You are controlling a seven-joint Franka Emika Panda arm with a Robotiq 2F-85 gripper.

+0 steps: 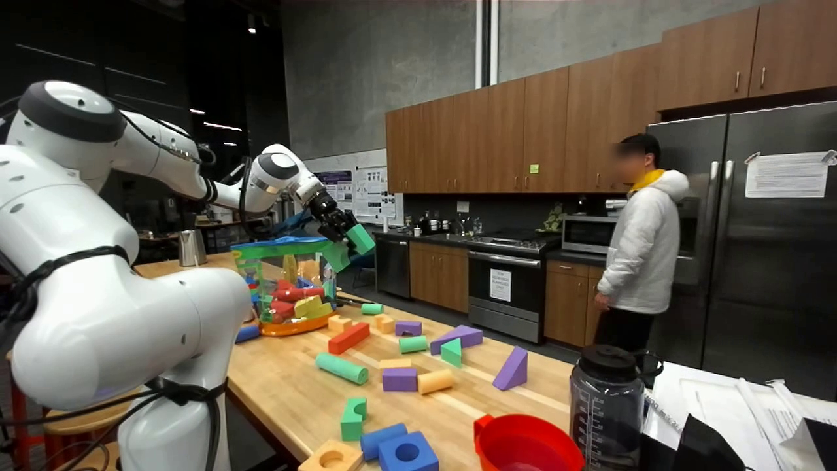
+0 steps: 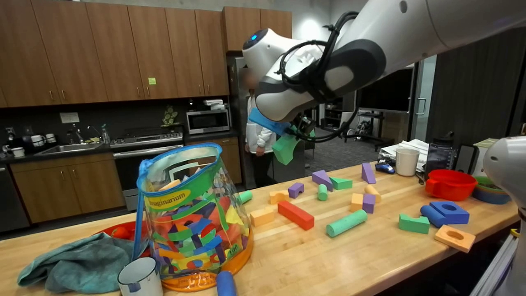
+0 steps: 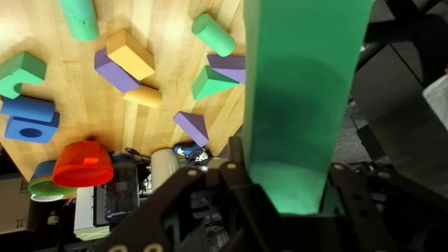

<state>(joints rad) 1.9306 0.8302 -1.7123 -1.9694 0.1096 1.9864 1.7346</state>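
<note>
My gripper (image 3: 285, 168) is shut on a green block (image 3: 301, 87) with a curved cut-out, which fills much of the wrist view. In an exterior view the gripper (image 1: 343, 232) holds the green block (image 1: 359, 240) in the air, close to the rim of a clear bag with green and blue trim (image 1: 281, 248). In an exterior view the green block (image 2: 285, 150) shows high above the table's far edge, right of the bag (image 2: 183, 197). The arm partly hides the gripper there. The bag stands upright and holds many coloured blocks.
Loose blocks lie across the wooden table (image 2: 287, 255), including a red bar (image 2: 296, 214), a green cylinder (image 2: 347, 223) and a purple wedge (image 2: 368, 173). A red cup (image 2: 451, 185), a bottle (image 1: 607, 405), a mug (image 2: 139, 277) and a cloth (image 2: 82, 263) stand around. A person (image 1: 644, 242) stands beyond.
</note>
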